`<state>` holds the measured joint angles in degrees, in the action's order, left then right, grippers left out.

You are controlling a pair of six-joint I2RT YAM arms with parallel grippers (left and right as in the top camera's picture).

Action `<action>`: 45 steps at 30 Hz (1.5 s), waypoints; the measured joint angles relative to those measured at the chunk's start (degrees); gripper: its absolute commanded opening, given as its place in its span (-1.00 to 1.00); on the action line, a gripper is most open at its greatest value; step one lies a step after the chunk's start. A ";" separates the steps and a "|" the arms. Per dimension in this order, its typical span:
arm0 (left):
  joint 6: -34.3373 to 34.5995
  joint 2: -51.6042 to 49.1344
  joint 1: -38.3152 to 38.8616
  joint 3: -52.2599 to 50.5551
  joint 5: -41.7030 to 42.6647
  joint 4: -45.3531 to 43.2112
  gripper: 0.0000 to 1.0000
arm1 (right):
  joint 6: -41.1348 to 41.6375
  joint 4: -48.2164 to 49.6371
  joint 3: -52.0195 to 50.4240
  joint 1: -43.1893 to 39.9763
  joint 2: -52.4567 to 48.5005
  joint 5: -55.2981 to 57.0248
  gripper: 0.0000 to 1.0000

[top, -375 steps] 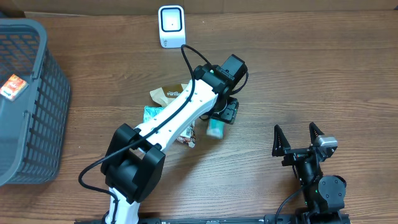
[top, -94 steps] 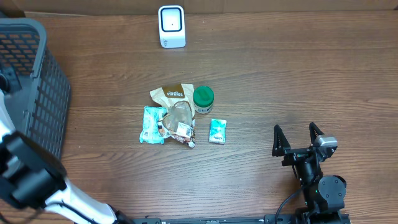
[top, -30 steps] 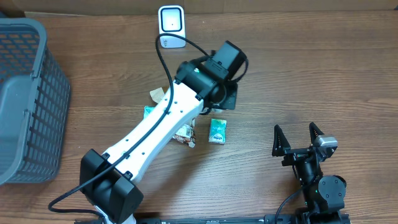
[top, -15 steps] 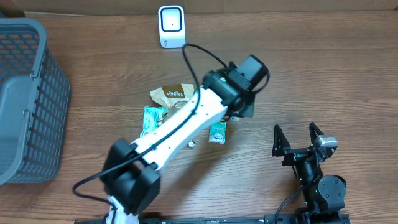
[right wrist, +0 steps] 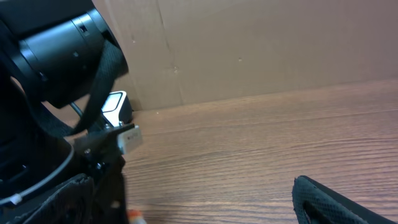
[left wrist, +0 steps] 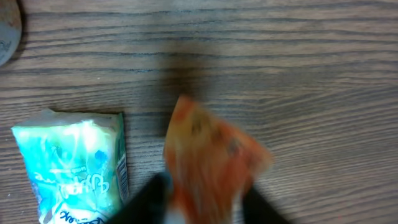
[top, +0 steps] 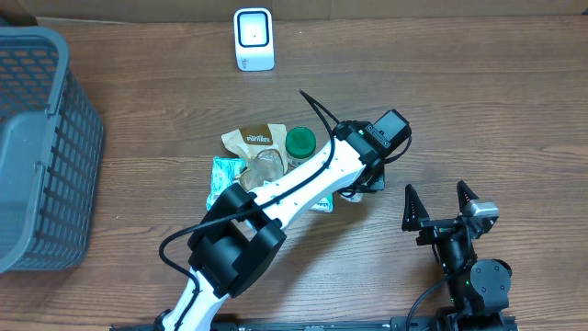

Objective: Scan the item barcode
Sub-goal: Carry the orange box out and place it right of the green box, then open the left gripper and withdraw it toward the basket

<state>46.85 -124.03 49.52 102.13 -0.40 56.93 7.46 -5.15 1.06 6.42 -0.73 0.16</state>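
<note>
Left wrist view is showing the orange packet (left wrist: 211, 155) as a blur low in the middle of the picture, hanging just over the brown wooden table (left wrist: 311, 74). The packet is sitting between the two dark fingers of the left gripper (left wrist: 204, 194), which are poking in from the bottom edge on either side of it. The fingers are standing some way apart, and I cannot tell whether they are pressing on the packet or just flanking it. Just beside it to the left, a pale green and white tissue packet (left wrist: 68, 168) is lying flat on the wood.

From overhead, the left arm is reaching across the middle of the table, and its wrist is covering the orange packet. Next to the arm, a cluster of goods is lying together: a round green-lidded jar (top: 300, 142), a brown paper pouch (top: 253, 140), a clear snack bag (top: 266, 167) and a teal wrapper (top: 223, 179). The white barcode scanner (top: 253, 39) is standing at the far edge, well apart from the left gripper. A grey plastic mesh basket (top: 37, 147) is occupying the far left side.

The right gripper (top: 435, 195) is resting near the front right corner with its fingers spread wide and nothing between them.
</note>
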 measured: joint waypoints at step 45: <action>-39.21 17.03 -45.53 17.51 2.36 23.23 0.99 | 0.02 0.02 0.00 0.00 0.00 0.00 1.00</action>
<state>7.64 -107.00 3.99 119.63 1.96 80.16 7.49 -5.13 1.06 6.42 -0.73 0.16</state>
